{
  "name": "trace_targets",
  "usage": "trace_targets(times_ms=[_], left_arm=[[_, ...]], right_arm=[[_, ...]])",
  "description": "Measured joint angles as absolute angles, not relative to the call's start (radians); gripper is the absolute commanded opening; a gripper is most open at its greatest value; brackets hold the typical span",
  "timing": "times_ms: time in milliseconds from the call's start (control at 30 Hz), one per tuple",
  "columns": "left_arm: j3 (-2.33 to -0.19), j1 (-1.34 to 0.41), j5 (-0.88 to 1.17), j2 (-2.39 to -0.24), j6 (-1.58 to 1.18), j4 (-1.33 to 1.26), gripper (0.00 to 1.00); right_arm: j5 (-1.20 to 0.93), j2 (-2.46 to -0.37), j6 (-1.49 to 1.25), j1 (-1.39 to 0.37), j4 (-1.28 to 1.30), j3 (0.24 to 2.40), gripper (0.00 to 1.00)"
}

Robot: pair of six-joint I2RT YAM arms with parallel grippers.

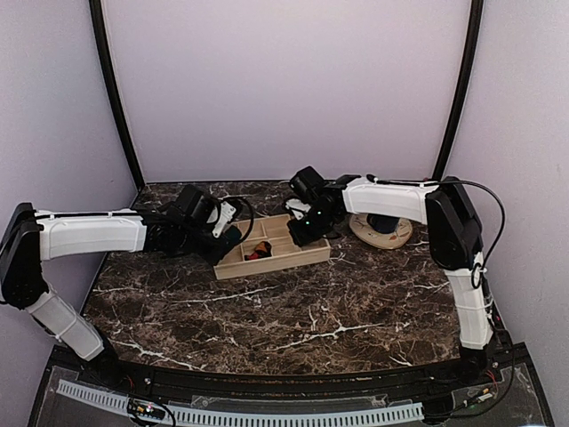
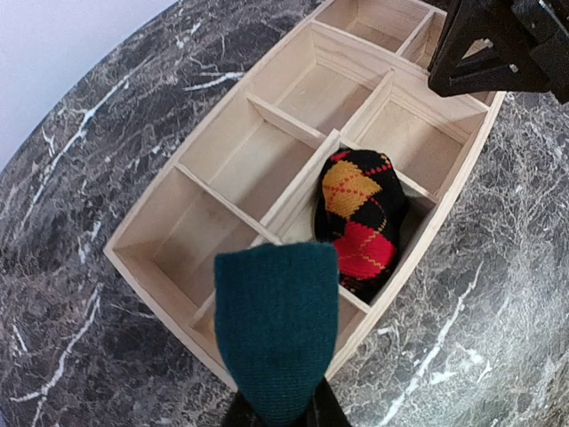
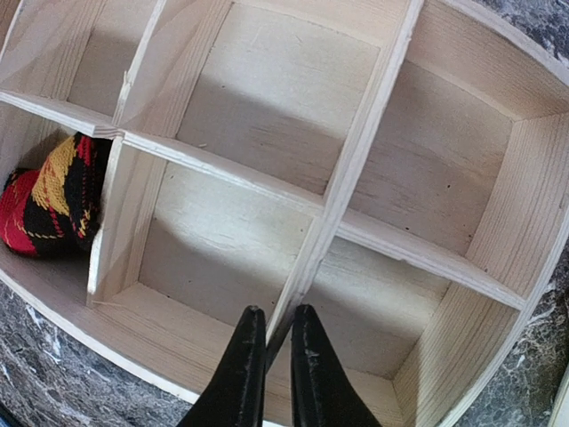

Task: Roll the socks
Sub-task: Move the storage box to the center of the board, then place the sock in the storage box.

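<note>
Left gripper (image 2: 283,411) pinching rolled teal sock (image 2: 277,329) over near end cell of wooden tray (image 2: 147,245); roll may snag a partition or unfurl on release; argyle sock (image 2: 360,222) lodged in neighbouring cell; right gripper (image 3: 273,331) apparently nipping divider (image 3: 356,169); a slip there would let tray skid.

The teal sock (image 2: 277,329) is a dark, plain-knit bundle, broad and flat-edged at its far end and narrowing toward the left fingers (image 2: 331,414), which pinch its narrow end. It hangs over the near end of the tray (image 2: 164,307), hiding part of the end compartment; whether it touches the wood cannot be told. The argyle sock (image 2: 360,218) is a compact black bundle with orange and red diamonds. It lies in the next compartment of the same row, leaning against the dividers.
</note>
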State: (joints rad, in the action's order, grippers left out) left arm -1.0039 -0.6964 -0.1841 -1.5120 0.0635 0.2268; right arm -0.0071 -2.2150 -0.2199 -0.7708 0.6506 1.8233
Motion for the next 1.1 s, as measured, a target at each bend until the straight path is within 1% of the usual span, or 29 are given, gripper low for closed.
trace_targets(times_ms=[333,667,1100], left_arm=[[-0.946,-0.696,-0.173,-1.505,0.038,0.233,0.07],[-0.934,-0.697,-0.216,-1.509,0.11,0.192,0.07],[-0.934,-0.711,-0.253,-1.588,0.157,0.185,0.07]], right_arm=[[-0.003,-2.197,-0.243,-0.795,0.643,1.793,0.11],[-0.004,-2.184,-0.247,-0.8,0.626,1.769,0.12],[-0.007,-2.184,-0.247,-0.8,0.626,1.768,0.12]])
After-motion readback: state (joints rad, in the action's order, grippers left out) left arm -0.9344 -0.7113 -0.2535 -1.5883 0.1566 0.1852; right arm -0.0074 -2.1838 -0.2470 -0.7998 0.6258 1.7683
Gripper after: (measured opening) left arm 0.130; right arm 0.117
